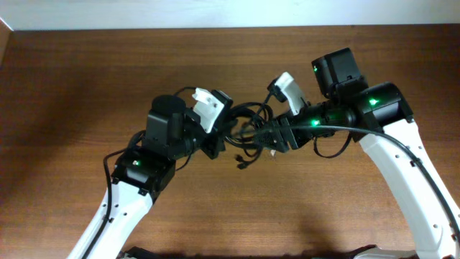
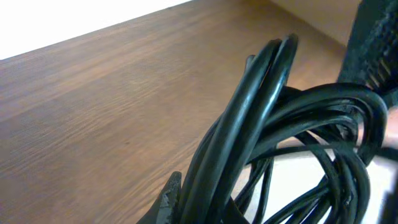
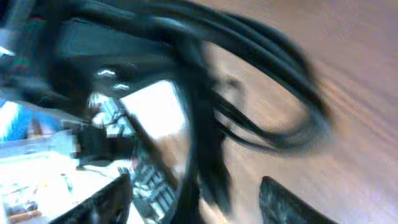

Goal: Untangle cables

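Observation:
The cables [image 1: 248, 124] are a bunch of thin black cords held above the table between my two arms, with a plug end [image 1: 242, 164] hanging below. My left gripper [image 1: 215, 144] is shut on a thin strand or two. In the left wrist view the cables [image 2: 261, 124] rise from the jaws [image 2: 205, 205] and loop to the right. My right gripper [image 1: 272, 138] meets the bunch from the right. In the blurred right wrist view its fingers [image 3: 196, 196] stand wide apart with cable strands [image 3: 199, 124] running between them.
The brown wooden table [image 1: 86, 72] spreads on all sides of the arms. A thicker black arm wire [image 1: 334, 147] loops beside the right arm. The white wall runs along the table's far edge.

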Tool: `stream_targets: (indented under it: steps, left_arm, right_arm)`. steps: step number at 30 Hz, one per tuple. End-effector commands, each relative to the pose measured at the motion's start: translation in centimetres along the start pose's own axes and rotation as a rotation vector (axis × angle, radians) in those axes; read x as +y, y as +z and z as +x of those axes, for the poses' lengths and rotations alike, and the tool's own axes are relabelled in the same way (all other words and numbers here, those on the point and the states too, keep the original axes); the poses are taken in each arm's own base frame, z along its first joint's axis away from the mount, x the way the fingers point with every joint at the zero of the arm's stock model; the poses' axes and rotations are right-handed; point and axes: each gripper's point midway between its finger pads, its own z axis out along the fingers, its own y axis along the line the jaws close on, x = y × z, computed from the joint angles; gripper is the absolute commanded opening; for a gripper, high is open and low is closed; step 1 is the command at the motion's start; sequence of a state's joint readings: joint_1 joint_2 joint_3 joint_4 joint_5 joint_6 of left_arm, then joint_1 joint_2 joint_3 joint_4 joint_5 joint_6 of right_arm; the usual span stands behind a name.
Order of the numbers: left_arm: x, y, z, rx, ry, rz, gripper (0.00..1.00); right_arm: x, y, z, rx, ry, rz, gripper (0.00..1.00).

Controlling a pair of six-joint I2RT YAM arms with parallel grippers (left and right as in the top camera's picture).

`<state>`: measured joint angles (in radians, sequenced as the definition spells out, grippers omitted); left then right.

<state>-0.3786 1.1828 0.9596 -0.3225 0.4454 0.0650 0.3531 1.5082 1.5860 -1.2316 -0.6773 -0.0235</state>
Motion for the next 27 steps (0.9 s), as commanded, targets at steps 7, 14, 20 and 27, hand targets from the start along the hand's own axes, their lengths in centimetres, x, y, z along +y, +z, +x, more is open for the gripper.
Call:
stream_targets:
  steps: [7,14,20,27]
  left_arm:
    - [0.9,-0.7,0.1,0.010,0.116,-0.054,0.00]
    - [0.7,-1.6,-2.2,-0.077,0.262,-0.070,0.00]
    - [0.6,-3.5,-5.3,-0.193,0.336,-0.130,0.00]
    - [1.8,-4.4,-6.0,-0.211,0.341,-0.220,0.00]
  right_arm:
    - [-3.6,-2.8,-1.6,-0.109,0.236,0.200,0.65]
    - [-0.3,-3.6,-2.7,-0.131,0.064,0.072,0.56]
    - [1.6,-3.6,-2.7,-0.126,0.056,-0.040,0.41]
    - [3.4,-3.8,-2.6,-0.124,0.046,-0.138,0.34]
